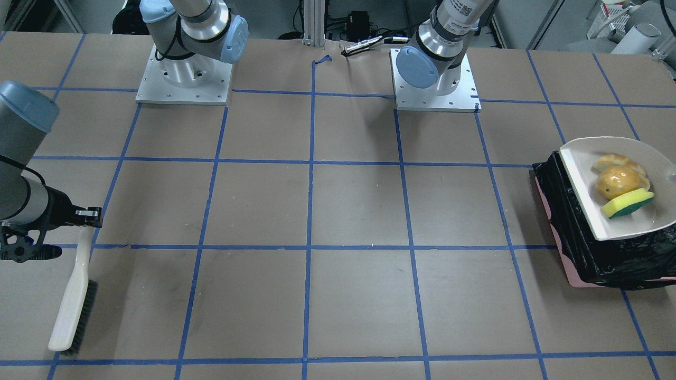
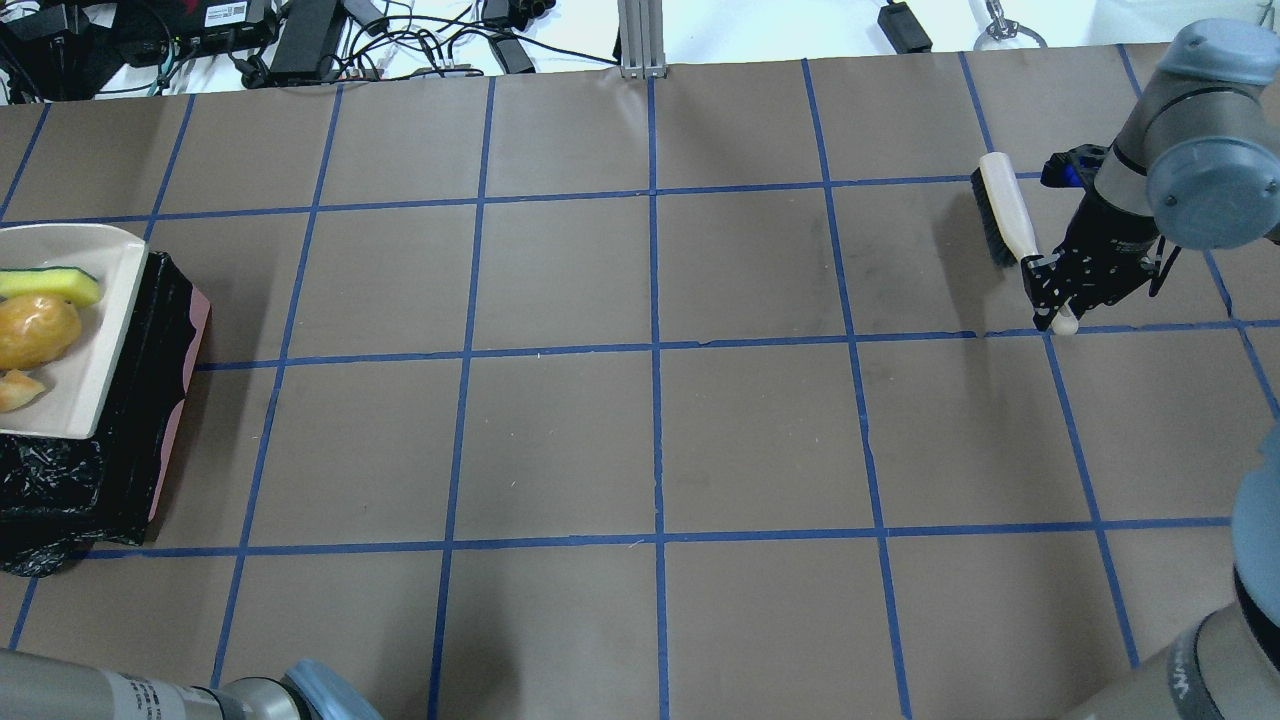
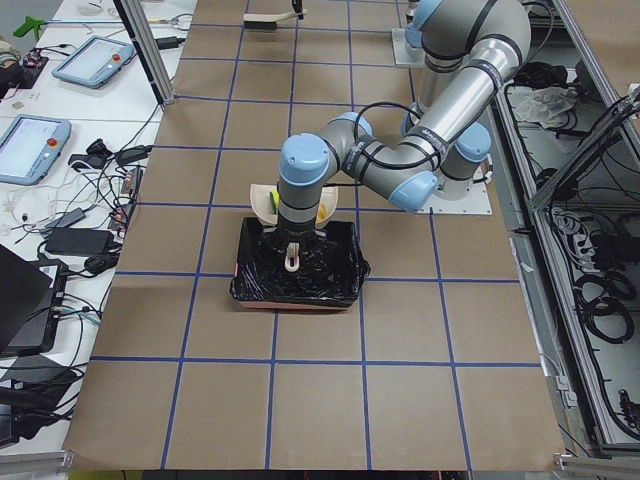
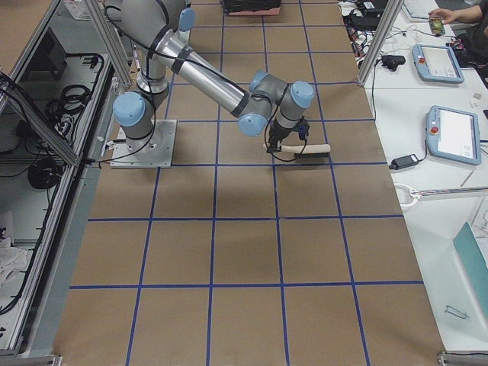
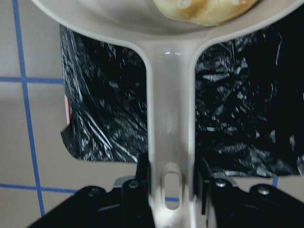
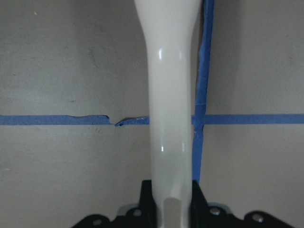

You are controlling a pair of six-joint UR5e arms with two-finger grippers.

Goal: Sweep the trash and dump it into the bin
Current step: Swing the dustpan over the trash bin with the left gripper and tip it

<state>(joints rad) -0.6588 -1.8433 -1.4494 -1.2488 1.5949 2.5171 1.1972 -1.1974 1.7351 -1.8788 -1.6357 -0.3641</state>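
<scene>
Left hand (image 5: pixel 172 180) clamped on dustpan (image 1: pixel 583 179) handle, pan held over the bin (image 1: pixel 607 269). 3 trash items, potato (image 1: pixel 618 182), pastry (image 1: pixel 615 160) and sponge (image 1: pixel 628 203), sit in the pan ahead of the hand along the handle's axis, bin below. Tipping looks next. Right hand (image 6: pixel 171 197) clamped on brush (image 2: pixel 1005 205), well apart across the surface (image 1: pixel 343 211).

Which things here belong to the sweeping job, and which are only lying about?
Job: potato, pastry, sponge, dustpan, bin, brush.
Lying about: cables beyond the table, tablets on the side bench.
</scene>
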